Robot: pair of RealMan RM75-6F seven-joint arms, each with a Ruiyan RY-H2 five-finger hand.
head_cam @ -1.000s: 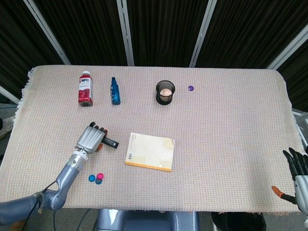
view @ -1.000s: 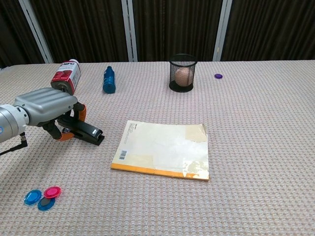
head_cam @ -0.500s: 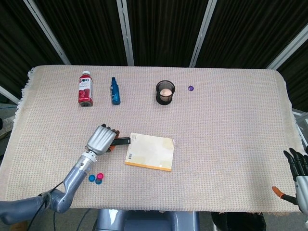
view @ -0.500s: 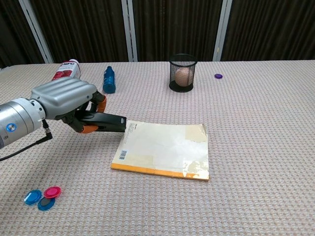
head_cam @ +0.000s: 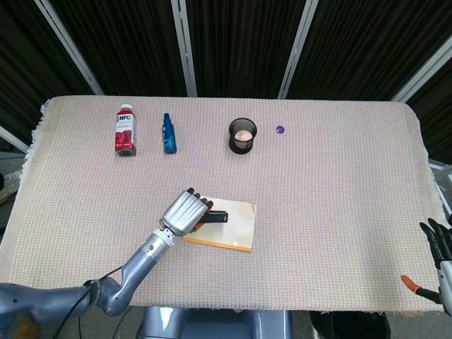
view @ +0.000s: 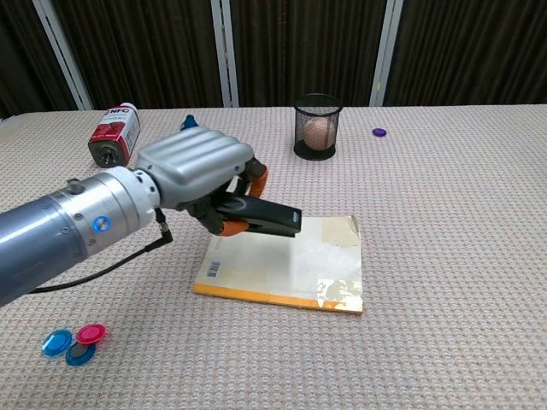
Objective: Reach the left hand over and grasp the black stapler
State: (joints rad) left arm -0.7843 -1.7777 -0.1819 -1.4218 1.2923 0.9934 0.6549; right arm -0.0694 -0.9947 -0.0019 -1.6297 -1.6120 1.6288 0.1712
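Note:
My left hand [head_cam: 185, 214] [view: 198, 175] grips the black stapler [head_cam: 215, 217] [view: 261, 217]. The stapler hangs in the air above the yellow book [head_cam: 233, 227] [view: 295, 266], its black nose pointing right. My right hand [head_cam: 441, 251] is at the table's right edge, fingers apart and holding nothing; the chest view does not show it.
A red NFC bottle [head_cam: 125, 129] [view: 113, 133] and a blue bottle [head_cam: 169, 133] lie at the back left. A black mesh cup [head_cam: 241, 135] [view: 316, 125] holds a ball. A purple cap [head_cam: 280, 130] [view: 379, 132] lies beyond it. Coloured discs [view: 72, 343] sit front left.
My left hand has lifted the stapler off the cloth and carried it rightward, from beside the book to above its left part. The right hand has barely moved.

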